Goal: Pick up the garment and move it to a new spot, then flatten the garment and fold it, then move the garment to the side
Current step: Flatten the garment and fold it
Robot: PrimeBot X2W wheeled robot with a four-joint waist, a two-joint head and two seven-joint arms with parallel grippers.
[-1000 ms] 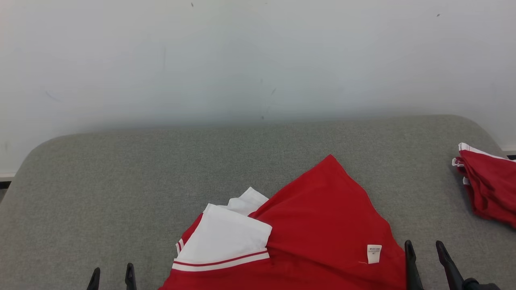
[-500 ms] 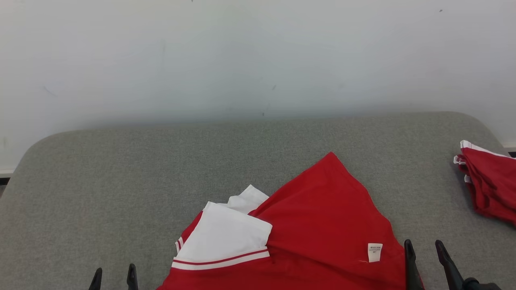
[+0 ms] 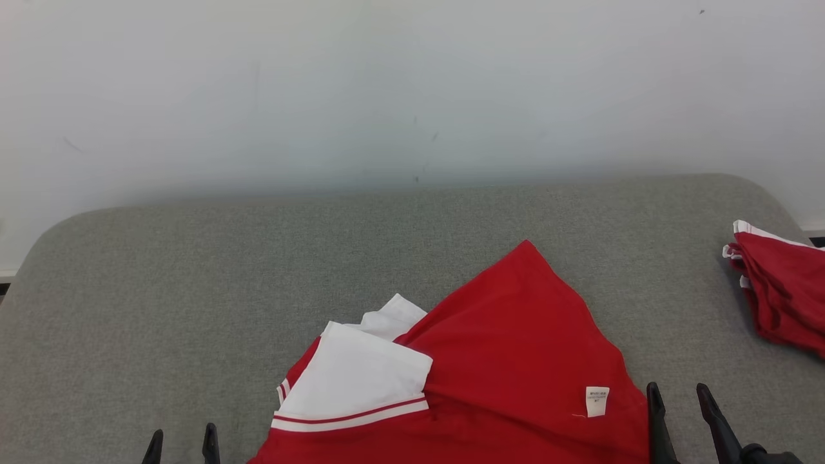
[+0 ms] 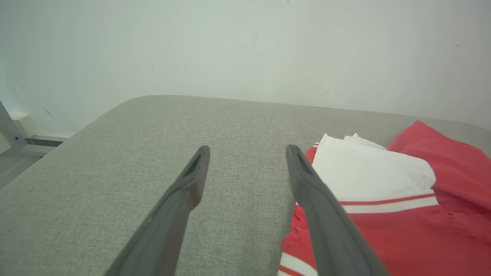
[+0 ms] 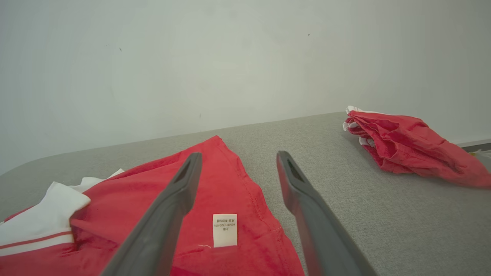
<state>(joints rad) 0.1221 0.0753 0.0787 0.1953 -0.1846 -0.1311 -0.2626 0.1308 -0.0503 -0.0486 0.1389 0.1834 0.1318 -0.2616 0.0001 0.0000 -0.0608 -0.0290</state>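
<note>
The left pincer [image 3: 182, 430] and right pincer [image 3: 677, 388] gape wide, gripping nothing, flanking the garment [image 3: 515, 361].

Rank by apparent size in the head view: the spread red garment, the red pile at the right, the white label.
Largest to smallest:
1. spread red garment, running off the bottom edge
2. red pile, cut off at the right edge, so full size unsure
3. white label, clearly smallest
</note>
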